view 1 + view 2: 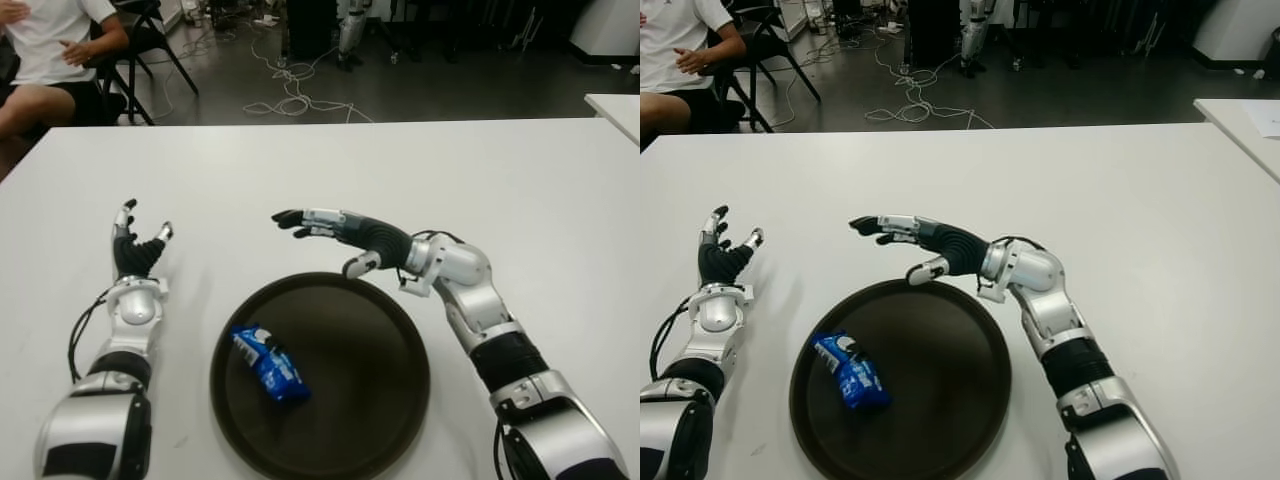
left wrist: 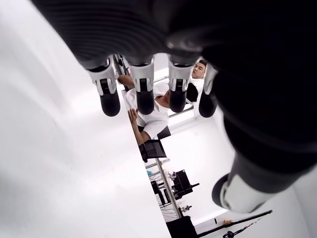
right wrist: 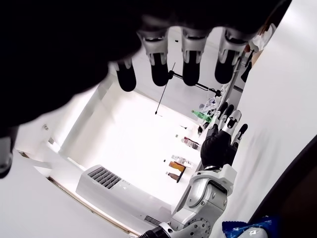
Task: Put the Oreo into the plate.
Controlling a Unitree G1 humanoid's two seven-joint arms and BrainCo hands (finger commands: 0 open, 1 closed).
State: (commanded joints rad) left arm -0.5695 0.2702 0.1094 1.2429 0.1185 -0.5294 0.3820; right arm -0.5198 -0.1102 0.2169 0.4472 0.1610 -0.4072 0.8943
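Note:
A blue Oreo packet (image 1: 270, 364) lies inside the round dark plate (image 1: 375, 395), in its left half. My right hand (image 1: 325, 235) hovers over the plate's far rim with fingers stretched out toward the left, open and holding nothing; its wrist view shows spread fingertips (image 3: 159, 72) and a corner of the packet (image 3: 250, 228). My left hand (image 1: 138, 245) shows on the white table (image 1: 400, 180) to the left of the plate, fingers pointing up and spread, empty.
A seated person (image 1: 50, 50) and a black chair (image 1: 140, 40) are beyond the table's far left corner. Cables (image 1: 290, 90) lie on the floor behind. Another white table edge (image 1: 615, 105) shows at far right.

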